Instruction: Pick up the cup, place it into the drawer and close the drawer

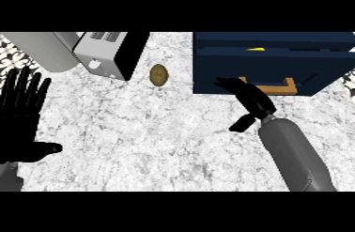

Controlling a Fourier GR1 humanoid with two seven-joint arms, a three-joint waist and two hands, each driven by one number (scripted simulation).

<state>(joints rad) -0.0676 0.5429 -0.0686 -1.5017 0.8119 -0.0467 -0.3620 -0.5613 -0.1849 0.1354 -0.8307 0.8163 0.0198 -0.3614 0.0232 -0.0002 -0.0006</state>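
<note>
Head view is showing the right hand (251,100), fingers straight and holding nothing, touching the navy drawer (277,66) beside its tan handle (281,90); a yellow sliver (257,49) is showing inside, and the left hand (21,120) is resting open at the left edge.

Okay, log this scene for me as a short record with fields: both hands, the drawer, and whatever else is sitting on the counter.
counter: white marbled top
drawer: dark blue, upper right; tan handle on its front
inside drawer: a yellow bit shows in the gap at the top; too little to identify
right hand: fingers straight, tips at the drawer's front, just left of the handle
left hand: open, fingers up, resting at the left edge
other items: brown oval object; silver and black appliance, upper left
</note>
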